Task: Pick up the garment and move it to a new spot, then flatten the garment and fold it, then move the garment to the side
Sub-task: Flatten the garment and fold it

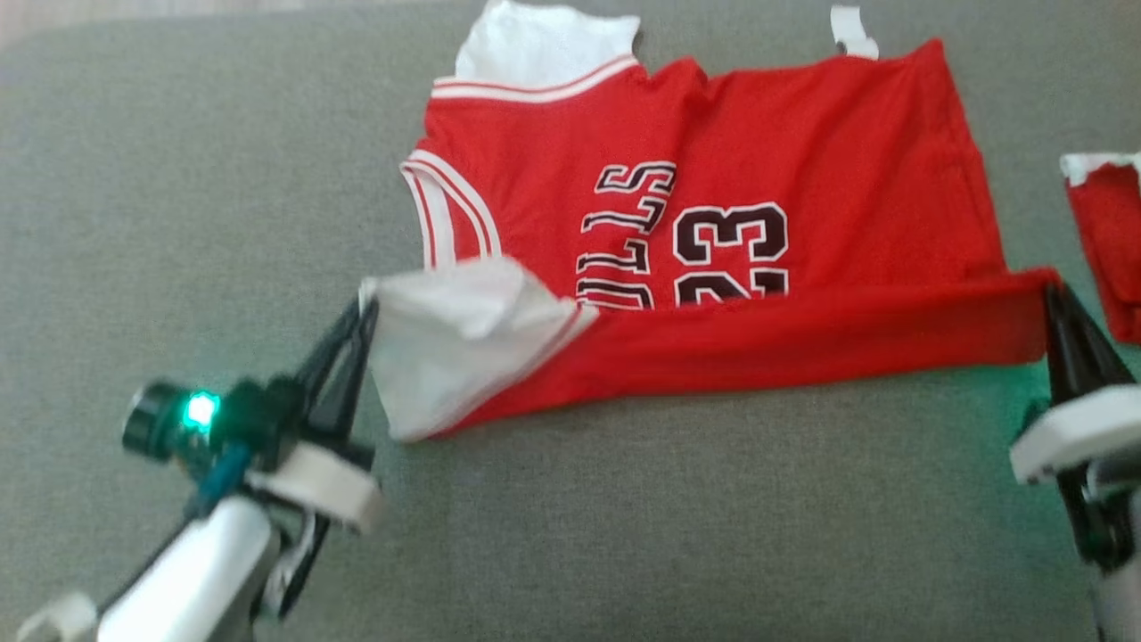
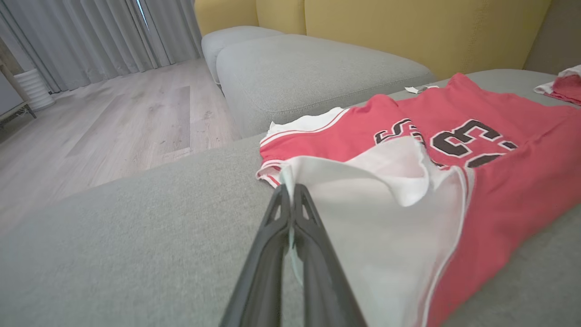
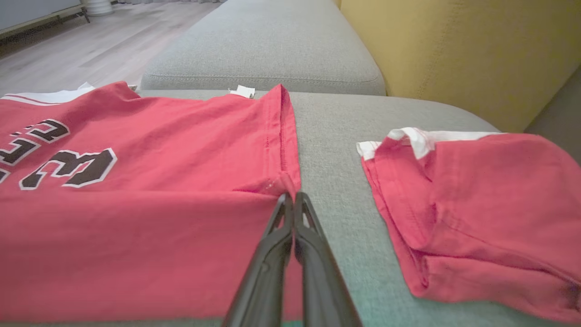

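Observation:
The garment [image 1: 784, 169] is a red jersey with white trim and black "23" lettering, spread on a grey cushion. Its near edge is lifted and folded over towards the far side. My left gripper [image 1: 367, 308] is shut on the jersey's near left corner, where the white sleeve [image 1: 455, 343] shows; the left wrist view has the shut fingertips [image 2: 290, 190] pinching that white cloth [image 2: 363, 213]. My right gripper [image 1: 1054, 292] is shut on the near right hem corner, also seen in the right wrist view [image 3: 290, 196] on the red cloth [image 3: 136, 204].
A second folded red garment [image 1: 1110, 241] lies to the right of the jersey, also shown in the right wrist view [image 3: 476, 204]. The grey cushion [image 1: 178, 223] extends left. A yellow sofa back [image 3: 454, 50] and wooden floor [image 2: 104, 122] lie beyond.

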Controlling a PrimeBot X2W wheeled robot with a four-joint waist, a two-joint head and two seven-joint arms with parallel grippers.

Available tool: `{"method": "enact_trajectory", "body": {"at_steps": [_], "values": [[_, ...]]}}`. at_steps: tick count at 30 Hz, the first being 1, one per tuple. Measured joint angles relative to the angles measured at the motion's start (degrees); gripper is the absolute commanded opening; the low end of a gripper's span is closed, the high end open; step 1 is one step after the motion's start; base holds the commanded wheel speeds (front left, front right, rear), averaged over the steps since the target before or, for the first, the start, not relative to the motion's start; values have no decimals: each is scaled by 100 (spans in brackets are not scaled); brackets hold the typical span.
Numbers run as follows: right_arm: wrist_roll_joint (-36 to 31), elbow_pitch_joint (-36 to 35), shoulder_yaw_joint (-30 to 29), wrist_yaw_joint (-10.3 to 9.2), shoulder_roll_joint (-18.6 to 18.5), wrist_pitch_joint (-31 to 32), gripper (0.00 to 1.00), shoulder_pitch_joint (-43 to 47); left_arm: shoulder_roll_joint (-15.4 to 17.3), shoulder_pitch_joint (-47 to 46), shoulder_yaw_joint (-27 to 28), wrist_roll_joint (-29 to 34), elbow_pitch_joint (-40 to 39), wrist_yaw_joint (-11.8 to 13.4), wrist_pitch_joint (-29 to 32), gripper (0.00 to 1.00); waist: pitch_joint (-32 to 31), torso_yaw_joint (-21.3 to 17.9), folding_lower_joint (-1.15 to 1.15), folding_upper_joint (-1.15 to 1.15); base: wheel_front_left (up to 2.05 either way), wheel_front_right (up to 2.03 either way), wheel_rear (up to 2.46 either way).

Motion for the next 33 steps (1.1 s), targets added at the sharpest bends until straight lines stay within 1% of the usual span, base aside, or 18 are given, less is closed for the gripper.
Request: {"method": "enact_trajectory", "body": {"at_steps": [5, 9, 14, 15, 16, 17, 18, 19, 22, 25, 28, 33], "values": [[-32, 538, 156, 0, -2, -114, 0, -664, -202, -788, -53, 196, 675, -224, -75, 0, 285, -44, 0, 0, 0, 0, 0], [-80, 953, 271, 0, -4, -322, 0, -1013, -318, -1187, -160, 379, 1193, -319, -278, 0, 407, -83, 1, 0, 0, 0, 0], [-125, 1430, 334, 0, -4, -633, 0, -1305, -486, -1332, -163, 441, 1601, -322, -587, 0, 436, -111, 0, 0, 0, 0, 0], [-131, 1516, 335, 0, -4, -702, 7, -1350, -506, -1351, -158, 489, 1648, -319, -643, 0, 436, -108, 0, 0, 0, 0, 0], [-131, 1604, 334, 0, -4, -761, 39, -1393, -531, -1383, -157, 523, 1702, -318, -681, 0, 434, -101, -1, 0, 0, 0, 0], [-137, 1684, 320, 0, -4, -824, 100, -1433, -564, -1421, -152, 552, 1757, -318, -713, 18, 430, -93, 0, 0, 0, 0, 0], [-166, 1750, 315, 0, -4, -892, 100, -1461, -601, -1451, -137, 567, 1811, -313, -719, 47, 423, -87, 0, 0, 0, 0, 0], [-166, 1750, 315, 0, -4, -892, 100, -1461, -601, -1451, -137, 567, 1811, -313, -719, 100, 423, -87, 0, 0, 0, 0, 0], [-189, 1874, 299, 0, 45, -1061, 100, -1492, -739, -1441, 22, 525, 1940, -200, -762, 100, 381, -94, -1, 0, 0, 0, 0], [-188, 1924, 271, 0, 108, -1151, 100, -1493, -853, -1233, 202, 285, 1867, -112, -764, 100, 322, -118, -1, 0, 0, 0, 0], [-188, 1923, 221, 0, 136, -1227, 100, -1444, -954, -690, 272, 62, 1563, -85, -773, 100, 257, -144, -1, 0, 0, 0, 0], [-170, 1929, 194, 0, 283, -1285, 100, -1168, -1043, 441, 297, -18, 1017, 205, -779, 100, 122, -187, -2, 0, 0, 0, 0]]}}
